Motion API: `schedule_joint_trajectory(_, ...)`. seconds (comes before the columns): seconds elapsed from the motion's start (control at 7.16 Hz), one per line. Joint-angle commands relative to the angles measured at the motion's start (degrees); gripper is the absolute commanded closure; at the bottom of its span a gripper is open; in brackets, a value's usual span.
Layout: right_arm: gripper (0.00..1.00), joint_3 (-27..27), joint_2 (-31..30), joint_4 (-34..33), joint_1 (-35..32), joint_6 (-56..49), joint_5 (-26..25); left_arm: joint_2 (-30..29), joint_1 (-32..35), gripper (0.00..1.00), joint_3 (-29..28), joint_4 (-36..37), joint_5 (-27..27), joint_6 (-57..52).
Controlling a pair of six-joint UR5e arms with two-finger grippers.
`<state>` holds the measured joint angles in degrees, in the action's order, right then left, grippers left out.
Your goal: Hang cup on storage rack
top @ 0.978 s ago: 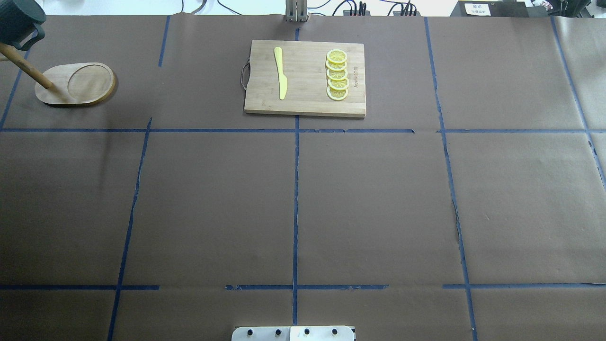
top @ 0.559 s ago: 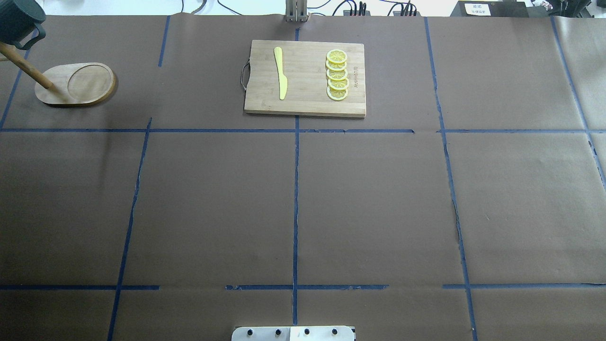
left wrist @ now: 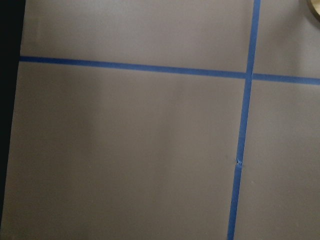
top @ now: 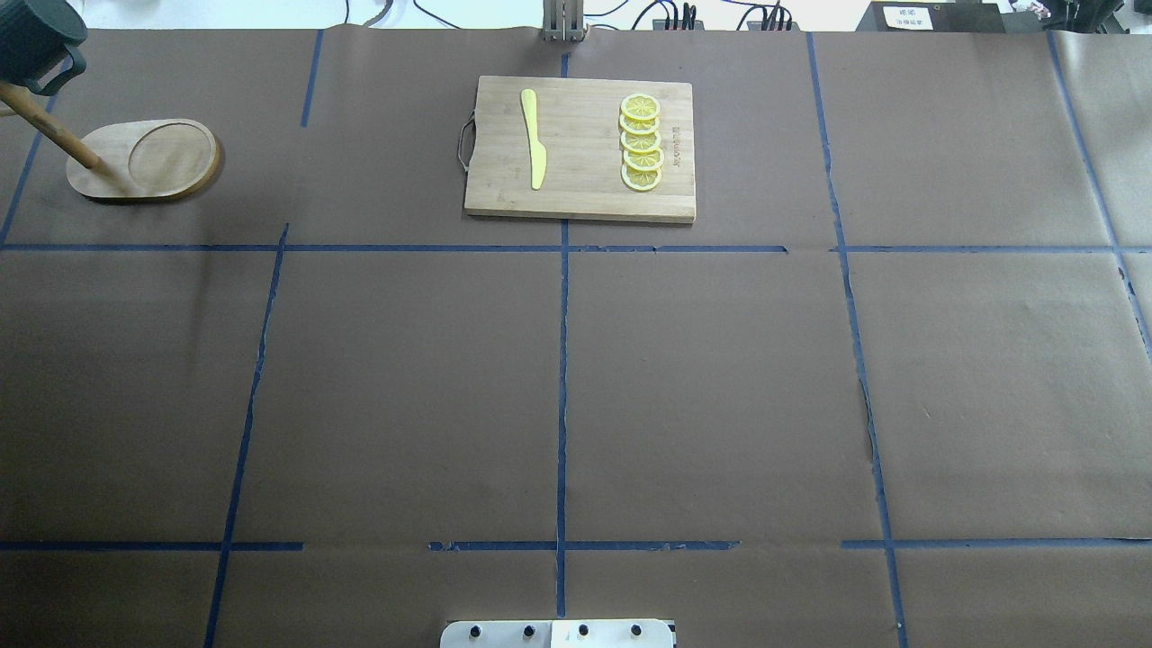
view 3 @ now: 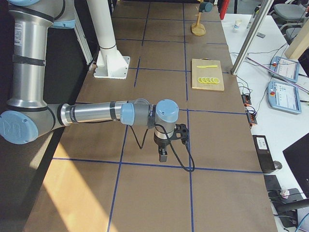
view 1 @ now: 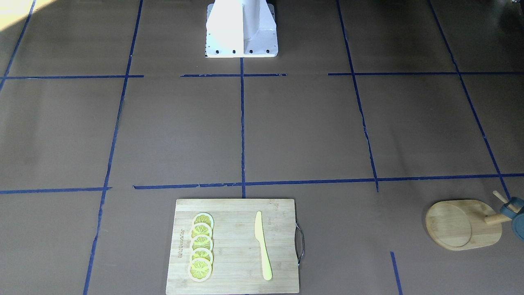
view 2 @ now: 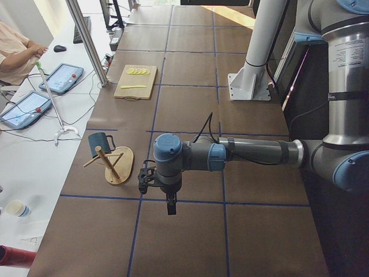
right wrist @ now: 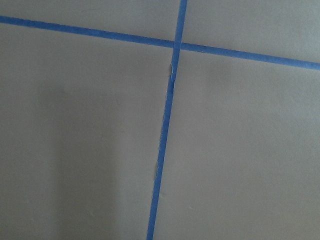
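The dark blue-grey cup (top: 36,36) hangs by its handle on a peg of the light wooden storage rack (top: 144,160) at the table's far left corner. Cup (view 1: 516,213) and rack (view 1: 462,224) also show in the front view, and the cup (view 2: 99,143) on the rack (view 2: 118,167) in the left view. My left gripper (view 2: 171,205) points down over the table near the rack, apart from it. My right gripper (view 3: 162,155) points down over bare paper. Both show only in the side views, so I cannot tell whether they are open or shut.
A bamboo cutting board (top: 580,148) with a yellow knife (top: 535,139) and several lemon slices (top: 641,142) lies at the far middle. Brown paper with blue tape lines covers the table. The robot base (view 1: 241,28) stands at the near edge.
The cup is in the same place on its peg. Nothing has visibly moved.
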<state>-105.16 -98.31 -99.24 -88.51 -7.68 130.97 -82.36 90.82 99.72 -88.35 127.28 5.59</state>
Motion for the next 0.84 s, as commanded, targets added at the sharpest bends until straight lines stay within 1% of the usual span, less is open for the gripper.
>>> schedule_joint_trajectory(0.0,0.0,-0.04,-0.56,0.01,0.0,0.12,0.16,0.1,-0.21,0.0,0.04,-0.16,1.2,-2.15)
schedule_joint_trajectory(0.14,0.0,-0.04,-0.57,0.01,0.0,0.12,0.25,0.1,-0.29,0.0,-0.05,-0.07,2.34,-5.12)
schedule_joint_trajectory(0.28,0.0,-0.04,-0.57,0.1,0.0,0.12,0.25,0.19,-0.38,0.0,-0.14,0.1,5.31,-9.15)
schedule_joint_trajectory(0.42,0.0,-0.04,-0.65,0.01,0.0,0.12,0.34,0.19,-0.38,0.0,-0.48,0.11,6.3,-9.98)
schedule_joint_trajectory(0.7,0.0,-0.04,-0.66,0.1,0.0,0.12,0.43,0.36,-0.38,0.0,0.3,-0.24,6.49,-9.99)
